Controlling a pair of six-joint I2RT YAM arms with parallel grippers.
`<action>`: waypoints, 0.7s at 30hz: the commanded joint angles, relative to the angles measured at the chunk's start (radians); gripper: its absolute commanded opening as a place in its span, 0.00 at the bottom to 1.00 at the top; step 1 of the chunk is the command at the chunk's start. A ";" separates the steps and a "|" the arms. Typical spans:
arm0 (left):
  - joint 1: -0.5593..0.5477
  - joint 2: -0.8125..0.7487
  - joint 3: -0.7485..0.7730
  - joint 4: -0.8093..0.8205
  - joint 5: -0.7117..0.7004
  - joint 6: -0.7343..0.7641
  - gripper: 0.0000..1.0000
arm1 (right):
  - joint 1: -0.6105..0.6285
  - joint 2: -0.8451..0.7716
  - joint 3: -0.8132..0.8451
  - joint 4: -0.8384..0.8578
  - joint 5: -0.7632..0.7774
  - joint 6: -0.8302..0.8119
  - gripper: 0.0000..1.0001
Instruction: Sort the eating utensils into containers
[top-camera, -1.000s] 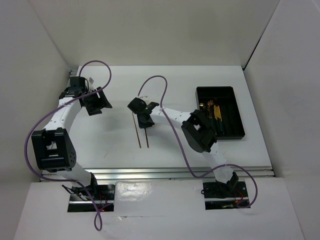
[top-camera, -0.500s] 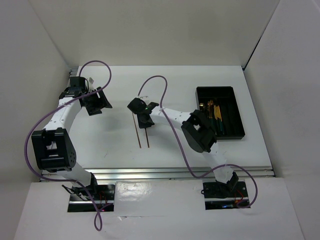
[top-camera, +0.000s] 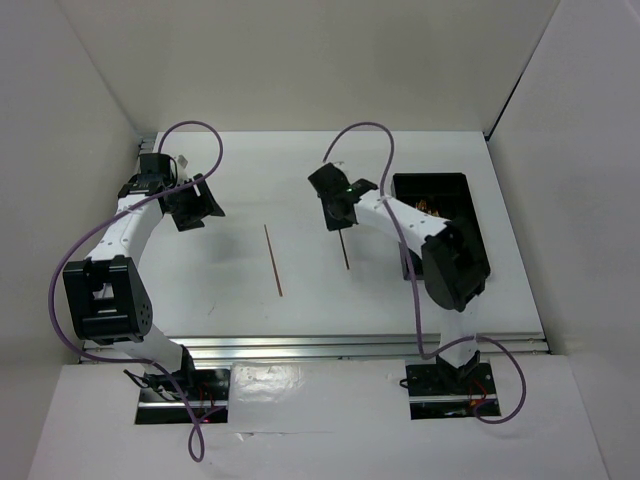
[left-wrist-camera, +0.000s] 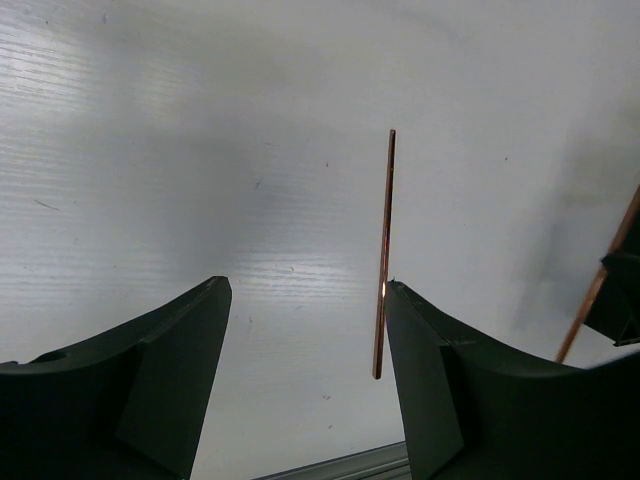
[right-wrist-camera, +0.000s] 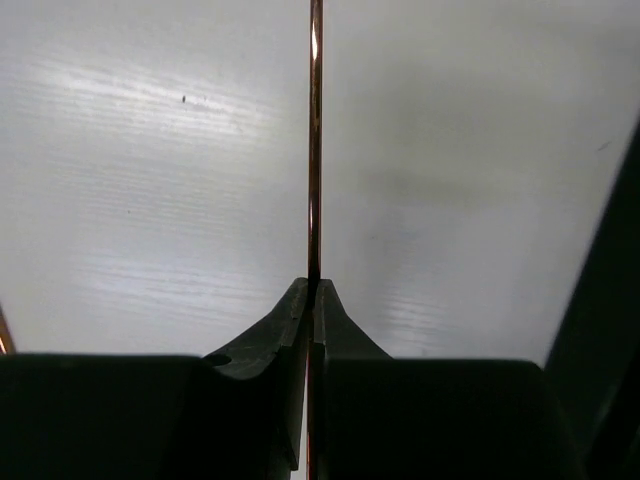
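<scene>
Near the black tray (top-camera: 432, 182), the right jaws pinch one chopstick (top-camera: 344, 252); the left jaws stand wide, a second chopstick (top-camera: 273, 260) lying on the bench (top-camera: 230, 275)

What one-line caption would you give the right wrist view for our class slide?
Right gripper shut on a thin wooden chopstick, with the white table behind it.
</scene>
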 joint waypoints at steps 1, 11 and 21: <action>0.006 -0.013 0.026 -0.005 0.010 -0.001 0.77 | -0.058 -0.102 -0.011 0.001 0.020 -0.106 0.03; 0.006 0.030 0.046 -0.023 0.010 0.009 0.75 | -0.257 -0.263 -0.110 -0.049 0.100 -0.196 0.01; 0.006 0.083 0.064 -0.024 0.022 0.009 0.75 | -0.492 -0.424 -0.220 0.010 0.109 -0.334 0.01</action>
